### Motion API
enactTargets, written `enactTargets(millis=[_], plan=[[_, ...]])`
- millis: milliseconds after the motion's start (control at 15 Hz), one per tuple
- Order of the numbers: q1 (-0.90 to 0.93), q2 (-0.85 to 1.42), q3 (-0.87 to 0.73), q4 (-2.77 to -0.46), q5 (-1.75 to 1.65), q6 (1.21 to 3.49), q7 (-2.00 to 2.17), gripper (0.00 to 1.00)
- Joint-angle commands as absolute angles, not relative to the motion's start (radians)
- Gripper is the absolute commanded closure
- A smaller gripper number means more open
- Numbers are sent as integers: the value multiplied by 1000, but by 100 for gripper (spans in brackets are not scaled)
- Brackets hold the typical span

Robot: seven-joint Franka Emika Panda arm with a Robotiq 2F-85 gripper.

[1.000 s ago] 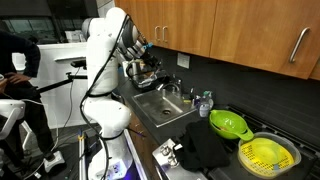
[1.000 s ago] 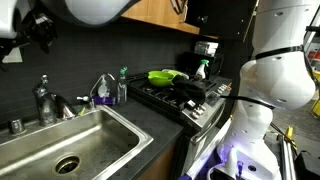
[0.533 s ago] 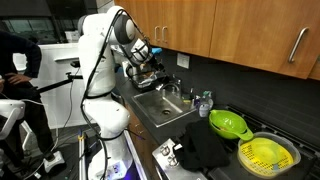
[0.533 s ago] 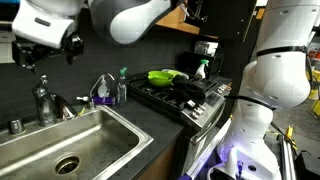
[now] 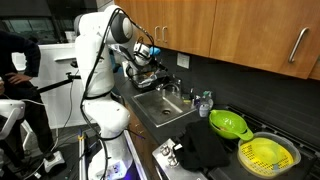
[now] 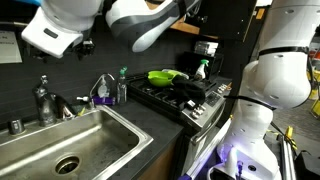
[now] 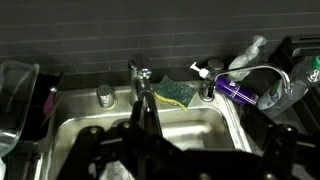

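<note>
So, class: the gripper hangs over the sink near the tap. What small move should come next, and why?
Probably a short descent toward the tap handle. In the wrist view the gripper roughly lines up with it, yet in an exterior view it hangs above the sink, touching nothing. The sponge and purple bottle sit close beside, so straight down seems safest.

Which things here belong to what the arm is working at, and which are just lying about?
In hand: nothing, the open gripper hovering above the faucet; the sink below it.
Lying about: sponge, purple bottle, green colander, yellow basket, black cloth.
</note>
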State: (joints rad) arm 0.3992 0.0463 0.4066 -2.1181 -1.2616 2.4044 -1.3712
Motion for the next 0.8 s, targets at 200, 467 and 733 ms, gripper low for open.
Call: enactTargets(millis=[200,467,733], plan=[[405,49,408,-2145,-1331,2381,-1232,0],[405,49,408,-2163,-1331,2382,-1221,0],[401,99,402,-2155,-1372,2421,-1210,0]])
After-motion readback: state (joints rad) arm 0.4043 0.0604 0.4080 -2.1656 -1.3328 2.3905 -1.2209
